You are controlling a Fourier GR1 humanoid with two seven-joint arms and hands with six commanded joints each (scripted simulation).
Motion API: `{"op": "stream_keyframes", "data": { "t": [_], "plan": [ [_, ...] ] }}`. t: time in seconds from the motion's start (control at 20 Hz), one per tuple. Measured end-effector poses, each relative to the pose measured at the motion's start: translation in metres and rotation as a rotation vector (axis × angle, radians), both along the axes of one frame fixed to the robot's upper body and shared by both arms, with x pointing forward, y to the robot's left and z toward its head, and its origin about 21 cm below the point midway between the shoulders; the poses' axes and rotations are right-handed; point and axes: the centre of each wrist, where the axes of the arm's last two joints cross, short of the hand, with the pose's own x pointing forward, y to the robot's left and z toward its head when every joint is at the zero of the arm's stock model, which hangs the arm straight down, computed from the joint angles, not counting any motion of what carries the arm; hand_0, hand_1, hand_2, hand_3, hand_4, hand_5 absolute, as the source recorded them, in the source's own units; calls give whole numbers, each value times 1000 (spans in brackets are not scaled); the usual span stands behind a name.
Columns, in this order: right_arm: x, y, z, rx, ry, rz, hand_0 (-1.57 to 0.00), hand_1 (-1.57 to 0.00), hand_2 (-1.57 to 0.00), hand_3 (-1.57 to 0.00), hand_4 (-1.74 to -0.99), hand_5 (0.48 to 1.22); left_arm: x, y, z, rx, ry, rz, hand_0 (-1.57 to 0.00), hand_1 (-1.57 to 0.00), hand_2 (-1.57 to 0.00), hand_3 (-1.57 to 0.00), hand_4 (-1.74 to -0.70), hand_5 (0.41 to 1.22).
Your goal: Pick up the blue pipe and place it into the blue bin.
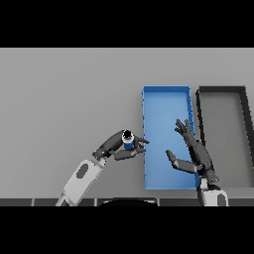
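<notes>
Left hand point(125, 147) curled round the blue pipe point(128, 143), held upright just beside the left wall of the blue bin point(166, 90), not yet over it. Right hand point(192, 151) relaxed, fingers spread, hovering above the bin's interior. Dark bin point(221, 90) sits right of the blue one on the grey table point(64, 99). Risks, as I judge: pipe clips the bin wall if carried too low, or the two hands collide over the bin; early release drops it on the table
</notes>
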Motion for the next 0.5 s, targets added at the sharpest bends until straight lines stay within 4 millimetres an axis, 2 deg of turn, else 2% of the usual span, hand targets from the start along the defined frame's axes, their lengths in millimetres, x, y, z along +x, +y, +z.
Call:
{"op": "stream_keyframes", "data": {
  "t": [0.15, 0.3, 0.4, 0.5],
  "plan": [
    [14, 9, 20, -63, 27, 118, 1, -5, -90, 1, -1270, 558, 0, 6, 1, 15, -10, 7, -1571, -1571, -1571, -1571, -1467, 1221],
    [29, 32, 43, -126, -8, 227, 1, -2, -53, 1, -1296, 556, 0, 3, 0, 32, -4, -4, -1571, -1571, -1571, -1571, -1467, 1221],
    [33, 45, 51, -157, -43, 302, 1, -1, -42, 1, -1302, 559, 4, 7, 0, 27, -8, 2, -1571, -1571, -1571, -1571, -1467, 1221],
    [38, 64, 63, -160, -67, 372, 1, 0, -43, 1, -1294, 560, 6, 1, 3, 16, -4, -5, -1571, -1571, -1571, -1571, -1467, 1221]
  ]
}}
